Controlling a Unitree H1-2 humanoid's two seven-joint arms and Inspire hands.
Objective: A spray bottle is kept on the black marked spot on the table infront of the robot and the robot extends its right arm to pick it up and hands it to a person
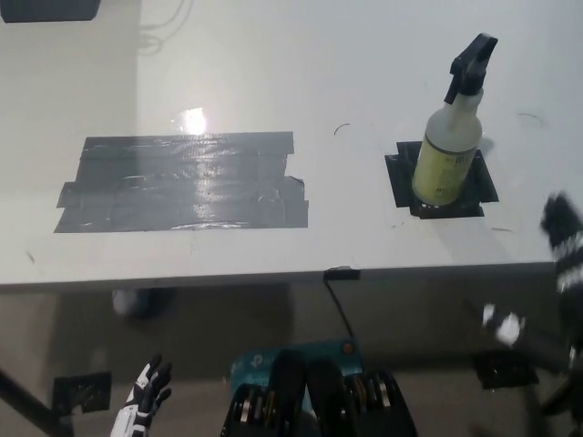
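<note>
Head view: spray bottle [449,137] upright on black patch [401,182]; right hand [565,241] beside, fingers indiscernible.

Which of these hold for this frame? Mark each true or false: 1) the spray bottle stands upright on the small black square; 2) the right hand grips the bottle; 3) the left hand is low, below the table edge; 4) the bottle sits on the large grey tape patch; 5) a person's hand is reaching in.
1) True: the spray bottle stands upright on the small black square.
2) False: the right hand is blurred at the right edge, apart from the bottle.
3) True: the left hand rests at lower left, fingers apart.
4) False: the large grey tape patch is bare.
5) False: no person shows.
</note>
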